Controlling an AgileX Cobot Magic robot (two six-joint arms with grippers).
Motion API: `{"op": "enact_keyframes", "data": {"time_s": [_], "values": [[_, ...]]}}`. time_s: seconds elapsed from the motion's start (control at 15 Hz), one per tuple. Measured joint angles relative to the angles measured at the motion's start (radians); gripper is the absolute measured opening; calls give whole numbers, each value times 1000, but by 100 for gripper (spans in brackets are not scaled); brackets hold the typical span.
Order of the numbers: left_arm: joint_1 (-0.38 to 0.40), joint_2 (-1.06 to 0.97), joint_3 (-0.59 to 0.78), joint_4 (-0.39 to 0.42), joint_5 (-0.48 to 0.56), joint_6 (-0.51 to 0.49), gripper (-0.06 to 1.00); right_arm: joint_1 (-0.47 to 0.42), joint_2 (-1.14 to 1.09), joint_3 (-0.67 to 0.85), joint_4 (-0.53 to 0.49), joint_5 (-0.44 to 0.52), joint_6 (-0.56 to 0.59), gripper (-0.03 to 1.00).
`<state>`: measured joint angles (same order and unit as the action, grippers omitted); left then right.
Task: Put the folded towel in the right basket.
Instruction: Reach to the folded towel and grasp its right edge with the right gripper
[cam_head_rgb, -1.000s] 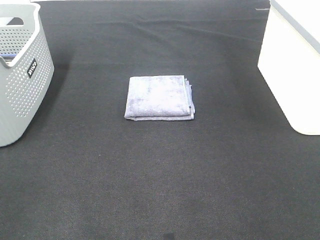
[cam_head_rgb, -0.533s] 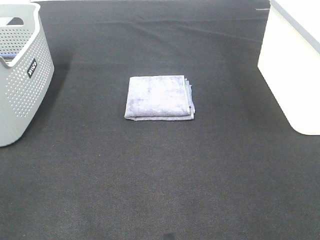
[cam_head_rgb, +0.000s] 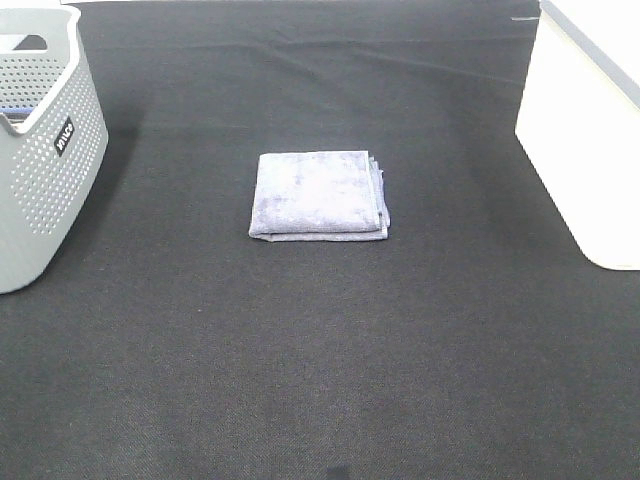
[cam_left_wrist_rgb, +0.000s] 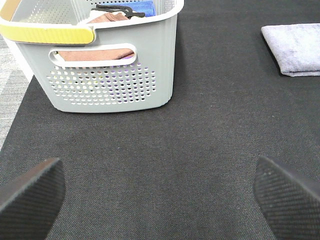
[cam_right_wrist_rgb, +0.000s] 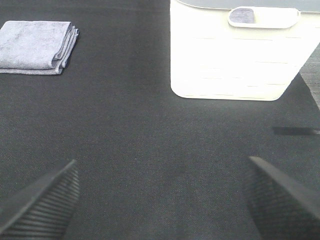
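From the high camera, the folded towel (cam_head_rgb: 318, 195) is lying flat in the middle of the black woven mat (cam_head_rgb: 300, 360), well apart from both containers. The left basket (cam_head_rgb: 45, 170), grey plastic with perforated walls, is standing at the left edge. The right basket (cam_head_rgb: 585, 140), smooth, white and round-cornered, is standing at the right edge with its inside hidden. Neither gripper is showing here.

The left wrist camera is looking into the left basket (cam_left_wrist_rgb: 110, 75), where brownish cloths, something blue and a black item are lying, and a yellow strip is running along the rim. The left gripper (cam_left_wrist_rgb: 160, 200) is hovering over bare mat, its ribbed pads spread wide and grasping nothing.

The right wrist camera is showing the right basket (cam_right_wrist_rgb: 235, 60) with an oval handle slot, though what it contains cannot be told. The towel's stacked layers are showing at one edge. The right gripper (cam_right_wrist_rgb: 160, 200) is likewise gaping wide and empty.
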<state>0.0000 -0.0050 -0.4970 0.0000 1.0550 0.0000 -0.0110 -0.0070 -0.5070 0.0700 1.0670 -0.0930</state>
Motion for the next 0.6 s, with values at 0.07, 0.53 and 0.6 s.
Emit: {"op": "enact_keyframes", "data": {"time_s": [0.07,0.53,0.6], "values": [[0,0,0,0,0,0,97,0,0,0,0,0,0,84],[0,0,0,0,0,0,97,0,0,0,0,0,0,84],[0,0,0,0,0,0,97,0,0,0,0,0,0,84]]}}
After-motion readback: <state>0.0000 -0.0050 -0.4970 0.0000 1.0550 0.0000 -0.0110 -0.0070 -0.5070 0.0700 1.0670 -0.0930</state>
